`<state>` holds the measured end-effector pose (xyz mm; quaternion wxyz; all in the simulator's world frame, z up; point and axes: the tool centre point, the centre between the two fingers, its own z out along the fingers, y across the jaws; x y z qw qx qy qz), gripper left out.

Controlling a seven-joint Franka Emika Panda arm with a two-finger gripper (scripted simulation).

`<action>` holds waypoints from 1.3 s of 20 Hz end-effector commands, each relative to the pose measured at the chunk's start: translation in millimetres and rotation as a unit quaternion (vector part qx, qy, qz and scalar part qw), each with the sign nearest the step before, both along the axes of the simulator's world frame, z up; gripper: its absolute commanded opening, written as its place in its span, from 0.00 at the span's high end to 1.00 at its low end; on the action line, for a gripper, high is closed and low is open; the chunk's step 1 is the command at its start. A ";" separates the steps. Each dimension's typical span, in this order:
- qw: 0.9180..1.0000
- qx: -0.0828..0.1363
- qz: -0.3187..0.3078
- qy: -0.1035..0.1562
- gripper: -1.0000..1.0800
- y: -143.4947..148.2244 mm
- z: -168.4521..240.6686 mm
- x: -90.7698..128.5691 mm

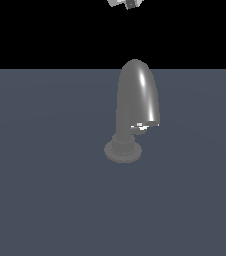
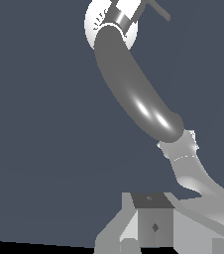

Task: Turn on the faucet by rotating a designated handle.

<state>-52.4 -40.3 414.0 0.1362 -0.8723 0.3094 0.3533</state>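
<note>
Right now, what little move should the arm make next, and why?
Probably a descent toward the faucet. In the exterior view the gripper hangs high above the arched spout, touching nothing. In the wrist view the thin handle juts out beside the base collar, far off. Whether the jaws are open cannot be told.

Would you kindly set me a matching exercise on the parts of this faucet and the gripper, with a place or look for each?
Things:
1. spout
2. base
3. handle
4. gripper

Descriptions:
A. at the exterior view's top edge, touching nothing
B. flat disc resting on the blue-grey floor
C. thin lever, far smaller than the other parts
D. tall thick arch with a bright glint

Pairs: 1-D, 2-B, 3-C, 4-A
</note>
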 end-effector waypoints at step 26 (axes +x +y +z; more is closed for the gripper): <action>0.928 0.107 -0.225 0.278 1.00 -59.7 -141.6 61.3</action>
